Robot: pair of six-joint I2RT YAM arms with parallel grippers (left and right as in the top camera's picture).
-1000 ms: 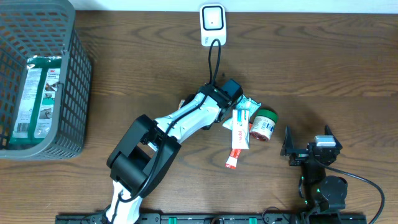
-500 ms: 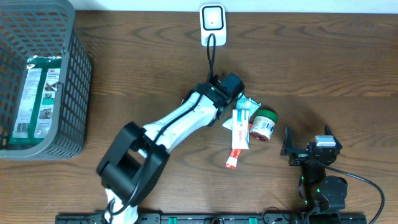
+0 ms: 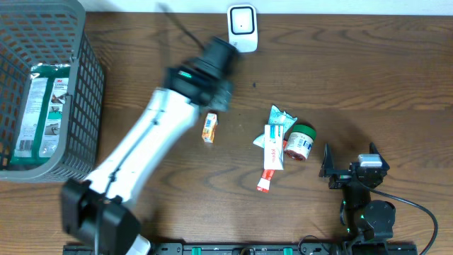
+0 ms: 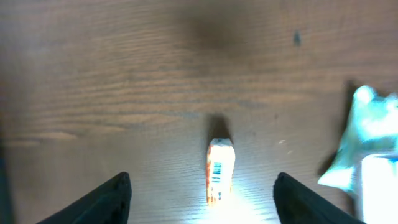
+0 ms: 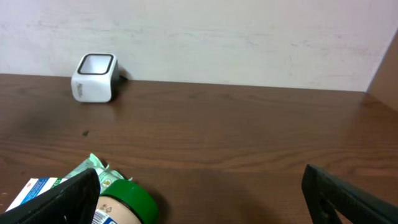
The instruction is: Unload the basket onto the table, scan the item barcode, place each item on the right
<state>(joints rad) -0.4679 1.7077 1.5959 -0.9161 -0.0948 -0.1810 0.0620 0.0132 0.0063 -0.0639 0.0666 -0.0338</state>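
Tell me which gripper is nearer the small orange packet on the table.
Left. The left gripper hangs high above the orange packet, fingers apart. The right gripper sits well off to its right, beyond the tube and jar.

A dark wooden table (image 3: 375,64) is carrying seven things. A grey mesh basket (image 3: 88,106) is standing at its far-left edge. A white scanner (image 3: 241,27) is sitting at the back edge, near the middle. A small orange packet (image 3: 209,128) is lying alone on bare wood, apart from the rest. To its right, a green-and-white pouch (image 3: 281,116), a long white box, a red tube and a green-lidded jar (image 3: 300,142) are lying clustered together. The box seems to be touching the pouch, though the overhead view is not making that plain.
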